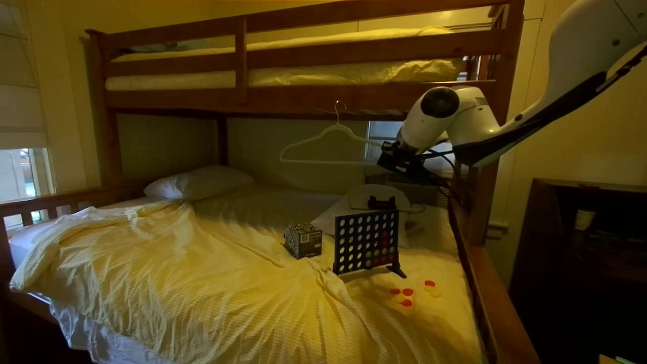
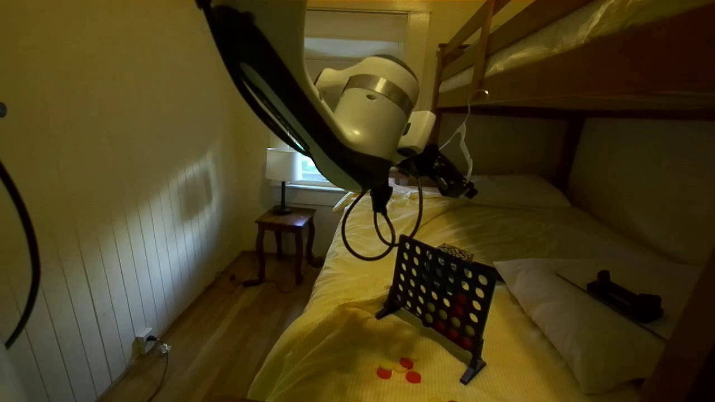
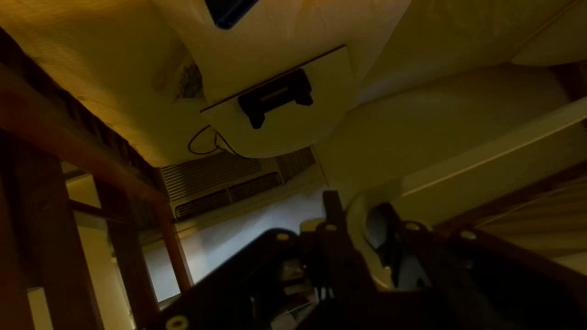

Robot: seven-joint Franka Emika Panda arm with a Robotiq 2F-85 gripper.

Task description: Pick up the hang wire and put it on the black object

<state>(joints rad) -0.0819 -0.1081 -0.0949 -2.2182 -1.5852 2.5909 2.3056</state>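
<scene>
Gripping a pale, slender hanger (image 1: 328,162) by one end between narrow-set fingers (image 3: 333,213). Held aloft over the bed (image 1: 217,283), well apart from the black board (image 1: 364,243). Looks triangular and broad, with curved shoulders, a straight, nearly level lower bar and a shiny metal hook (image 1: 337,107) on top.

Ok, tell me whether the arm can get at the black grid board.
Probably yes: the gripper, shut on the hanger, is higher than the board, and nothing visible rests on its top edge.
</scene>
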